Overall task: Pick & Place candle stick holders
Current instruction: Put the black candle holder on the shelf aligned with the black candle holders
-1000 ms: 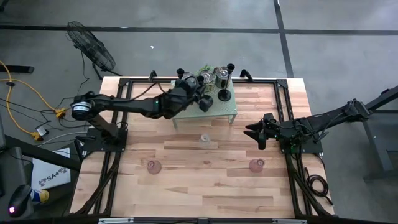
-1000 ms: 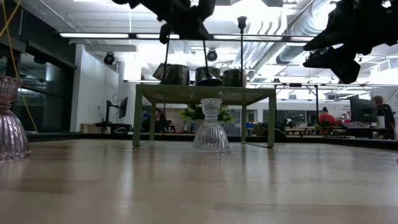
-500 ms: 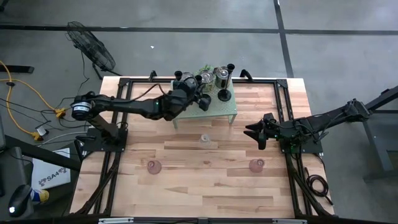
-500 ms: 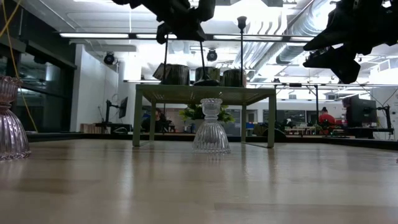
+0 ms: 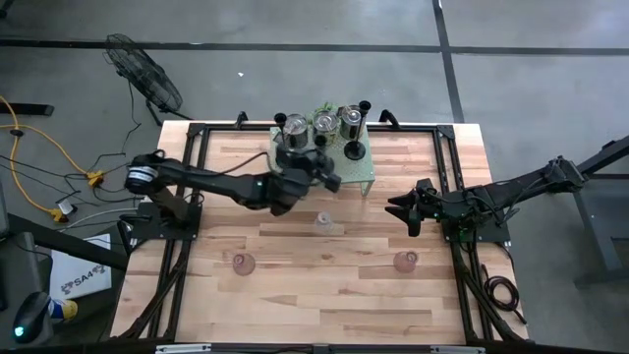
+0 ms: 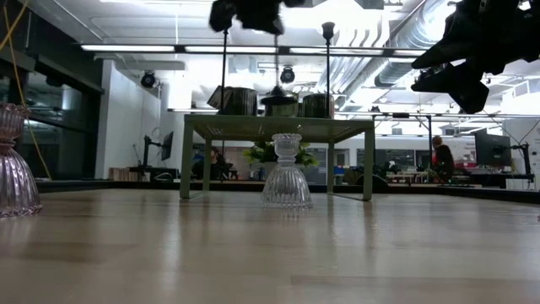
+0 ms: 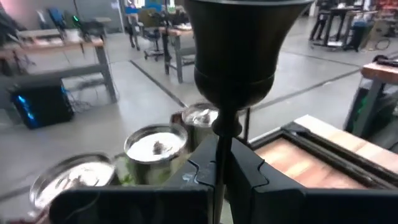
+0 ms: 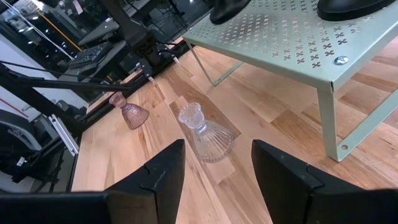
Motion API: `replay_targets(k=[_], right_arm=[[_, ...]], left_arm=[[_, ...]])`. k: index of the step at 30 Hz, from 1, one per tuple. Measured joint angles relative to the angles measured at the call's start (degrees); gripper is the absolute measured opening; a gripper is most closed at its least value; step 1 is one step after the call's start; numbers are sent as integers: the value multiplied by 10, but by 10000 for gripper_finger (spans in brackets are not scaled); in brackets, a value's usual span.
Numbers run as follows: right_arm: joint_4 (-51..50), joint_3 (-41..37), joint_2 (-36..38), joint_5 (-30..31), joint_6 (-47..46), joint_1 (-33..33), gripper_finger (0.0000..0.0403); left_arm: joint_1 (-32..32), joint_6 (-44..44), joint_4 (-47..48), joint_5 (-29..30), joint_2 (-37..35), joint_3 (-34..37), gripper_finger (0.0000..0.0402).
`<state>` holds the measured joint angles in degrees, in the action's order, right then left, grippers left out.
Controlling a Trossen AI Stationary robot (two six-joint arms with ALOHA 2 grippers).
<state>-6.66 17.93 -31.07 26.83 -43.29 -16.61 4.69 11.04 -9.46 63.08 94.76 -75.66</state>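
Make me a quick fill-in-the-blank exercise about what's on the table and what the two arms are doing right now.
1. The left tool is shut on the stem of a ____ candle stick holder.
2. The three silver cups stand on the pale green ____.
3. The clear glass holder stands on the table, in front of the ____.
4. The right tool hangs with its fingers ____, holding nothing.

Missing words: black; rack; rack; open

Grey concrete floor (image 5: 295,25), floor fan (image 5: 142,71), ceiling striplights (image 6: 169,48).
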Motion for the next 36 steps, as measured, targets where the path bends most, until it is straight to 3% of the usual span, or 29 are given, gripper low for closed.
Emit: replay_targets(k=[4,10,19,36], right_arm=[[0,0,0,0,0,0,178],[0,0,0,0,0,0,178],[0,0,0,0,0,0,178],[0,0,0,0,0,0,178]], left_arm=[[2,-64,33,46,64,-82,6],[-3,-79,38,51,112,-155,6],[-48,49,129,22,120,-156,6],[-75,102,161,2,120,-156,6]])
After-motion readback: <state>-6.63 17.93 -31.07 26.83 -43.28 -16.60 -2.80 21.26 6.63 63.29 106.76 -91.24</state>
